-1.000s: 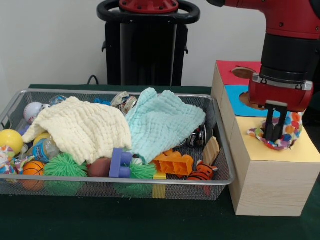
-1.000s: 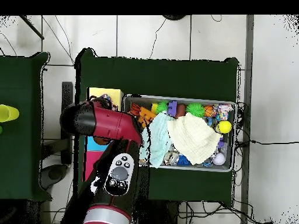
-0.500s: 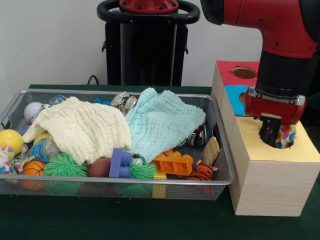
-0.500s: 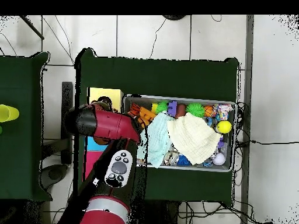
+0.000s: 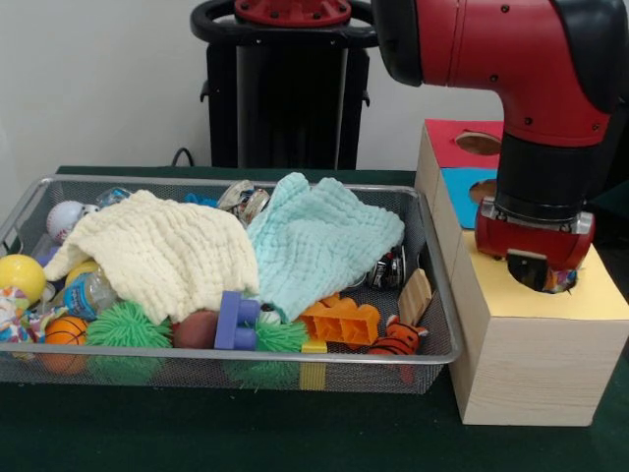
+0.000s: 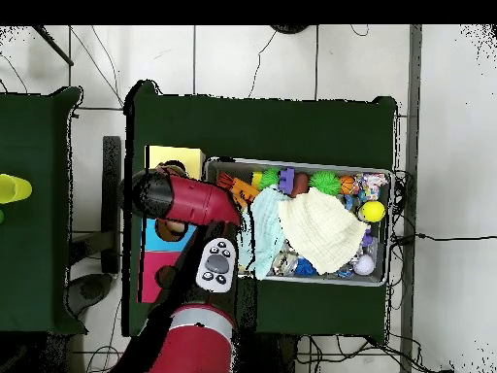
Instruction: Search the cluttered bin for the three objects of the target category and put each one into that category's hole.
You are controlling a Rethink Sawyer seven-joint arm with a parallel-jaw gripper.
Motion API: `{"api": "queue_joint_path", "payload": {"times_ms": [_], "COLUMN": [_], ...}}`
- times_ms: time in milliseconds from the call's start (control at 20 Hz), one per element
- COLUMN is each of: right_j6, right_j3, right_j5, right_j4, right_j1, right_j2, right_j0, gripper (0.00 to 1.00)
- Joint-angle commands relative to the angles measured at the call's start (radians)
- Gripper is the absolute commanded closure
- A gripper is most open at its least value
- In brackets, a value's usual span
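Note:
My gripper (image 5: 538, 275) is sunk into the round hole of the yellow panel (image 5: 501, 295) on the wooden box, and its tips are hidden inside. A spotted multicoloured fabric toy (image 5: 563, 281) shows only as a sliver at the hole's rim beside the gripper. In the overhead view the red arm (image 6: 184, 199) covers the gripper and the hole, just below the yellow panel (image 6: 180, 155). The mesh bin (image 5: 246, 356) stands left of the box, full of toys.
A cream cloth (image 5: 157, 251) and a mint cloth (image 5: 319, 241) cover much of the bin. Along its front lie an orange block (image 5: 342, 320), a tiger toy (image 5: 396, 337), a purple block (image 5: 236, 323) and a green spiky ball (image 5: 126, 324). Blue (image 5: 460, 187) and red (image 5: 450, 138) panels lie behind the yellow one.
The gripper has gone down into the yellow panel's hole, carrying the spotted toy from on top of the panel to almost out of sight inside.

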Motion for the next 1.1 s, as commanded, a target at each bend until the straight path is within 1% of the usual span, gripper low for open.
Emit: {"api": "queue_joint_path", "payload": {"times_ms": [50, 100, 250, 300, 350, 400, 450, 500, 650, 700, 800, 850, 1000, 1100], "right_j6": [0.053, 0.054, -0.001, -0.039, -0.049, -0.057, -0.058, -0.064, -0.031, -0.007, 0.019, 0.026, 0.031, 0.032], "right_j3": [0.092, 0.091, 0.11, 0.125, 0.134, 0.15, 0.162, 0.188, 0.213, 0.215, 0.207, 0.208, 0.22, 0.224], "right_j5": [0.12, 0.12, 0.101, 0.109, 0.111, 0.118, 0.111, 0.089, 0.084, 0.109, 0.15, 0.157, 0.118, 0.068], "right_j4": [-0.047, -0.048, -0.07, -0.083, -0.089, -0.097, -0.103, -0.11, -0.131, -0.138, -0.15, -0.153, -0.159, -0.164], "right_j1": [0.165, 0.165, 0.139, 0.112, 0.094, 0.057, 0.034, -0.008, -0.103, -0.145, -0.195, -0.209, -0.234, -0.234], "right_j2": [0.161, 0.162, 0.202, 0.227, 0.232, 0.235, 0.242, 0.256, 0.231, 0.2, 0.162, 0.156, 0.176, 0.2], "right_j0": [-0.053, -0.055, -0.088, -0.11, -0.115, -0.12, -0.125, -0.136, -0.116, -0.094, -0.07, -0.066, -0.082, -0.1], "gripper": [1.0, 1.0, 1.0, 1.0, 1.0, 1.0, 1.0, 1.0, 1.0, 1.0, 1.0, 1.0, 1.0, 1.0]}}
